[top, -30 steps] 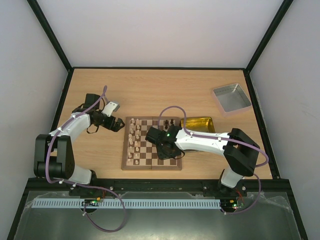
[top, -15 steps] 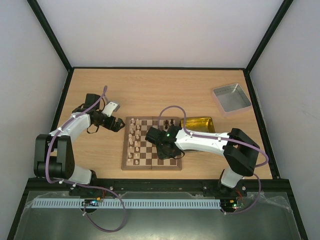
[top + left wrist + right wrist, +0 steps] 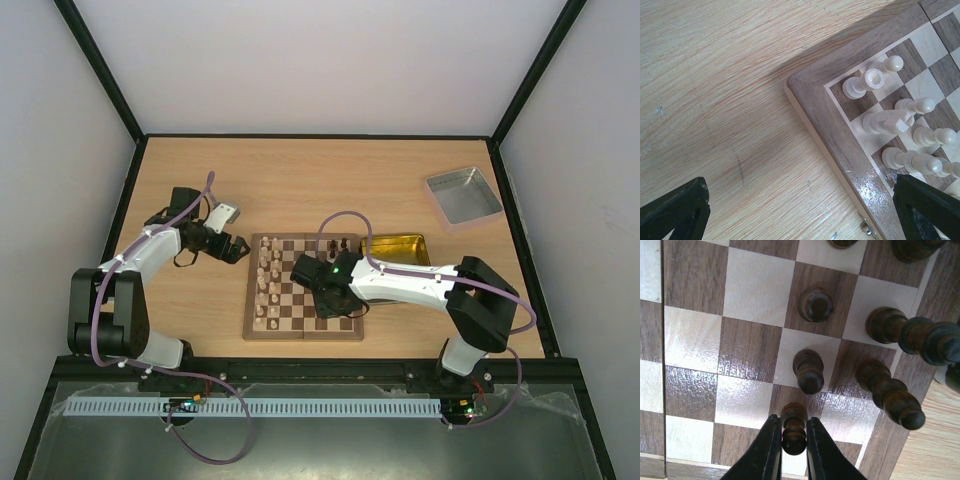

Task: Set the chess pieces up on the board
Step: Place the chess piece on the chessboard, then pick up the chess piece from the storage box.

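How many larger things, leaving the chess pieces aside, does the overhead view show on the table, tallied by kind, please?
chessboard: 1
gold tin: 1
silver-grey tray: 1
robot arms: 2, the left arm and the right arm
Total: 5

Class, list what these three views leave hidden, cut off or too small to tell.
Top view: the right arm hides the board's right squares; cream pieces too small to name.
Right wrist: the right hand hides some squares at the bottom.
Left wrist: frame edge crops several.
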You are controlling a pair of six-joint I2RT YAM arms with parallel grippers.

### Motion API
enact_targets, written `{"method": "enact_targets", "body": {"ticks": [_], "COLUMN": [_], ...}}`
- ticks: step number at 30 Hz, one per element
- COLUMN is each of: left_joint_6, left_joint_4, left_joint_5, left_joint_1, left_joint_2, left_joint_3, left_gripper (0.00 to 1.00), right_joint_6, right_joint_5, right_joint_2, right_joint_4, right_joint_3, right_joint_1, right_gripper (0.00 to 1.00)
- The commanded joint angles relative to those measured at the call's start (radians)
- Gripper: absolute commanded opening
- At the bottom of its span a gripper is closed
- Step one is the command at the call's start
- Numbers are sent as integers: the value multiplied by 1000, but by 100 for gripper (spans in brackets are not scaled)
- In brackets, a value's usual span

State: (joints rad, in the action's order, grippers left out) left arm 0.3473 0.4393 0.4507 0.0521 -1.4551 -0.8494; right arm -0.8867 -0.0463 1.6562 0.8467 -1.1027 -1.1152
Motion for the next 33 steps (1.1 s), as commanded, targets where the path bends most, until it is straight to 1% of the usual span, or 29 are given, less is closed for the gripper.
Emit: {"method": "enact_targets", "body": {"ticks": [1, 4, 13, 18, 21, 23, 25, 29, 31, 33], "left_joint_6": [-5, -4, -4, -3, -2, -1, -2, -2, -2, -1], "left_joint_4": [6, 6, 6, 4, 6, 6, 6, 6, 7, 8], "left_joint_5": [0, 0, -2, 0, 2, 1, 2, 3, 3, 3], "left_joint_1": [5, 4, 5, 5, 5, 6, 6, 9, 9, 9], "left_joint_2": [-7, -7, -11, -14, -14, -15, -13, -11, -10, -10], "left_joint_3": [4, 4, 6, 4, 4, 4, 4, 2, 4, 5], "left_gripper": [100, 100, 100, 100, 100, 100, 100, 100, 100, 100], "right_joint_6": [-6, -7, -3, 7, 16, 32, 52, 133, 176, 204], "right_joint_5": [23, 25, 23, 68, 84, 89, 98, 78, 81, 55], "right_joint_2": [14, 11, 2, -18, -45, -80, -122, -182, -180, -175], "right_joint_4": [5, 9, 22, 90, 140, 163, 182, 174, 170, 146], "right_joint_3": [-12, -18, -41, -93, -122, -132, -132, -87, -70, -35], "right_joint_1": [-8, -9, -9, -6, 18, 55, 124, 330, 405, 469], "right_gripper": [13, 18, 20, 21, 21, 21, 21, 22, 27, 27]}}
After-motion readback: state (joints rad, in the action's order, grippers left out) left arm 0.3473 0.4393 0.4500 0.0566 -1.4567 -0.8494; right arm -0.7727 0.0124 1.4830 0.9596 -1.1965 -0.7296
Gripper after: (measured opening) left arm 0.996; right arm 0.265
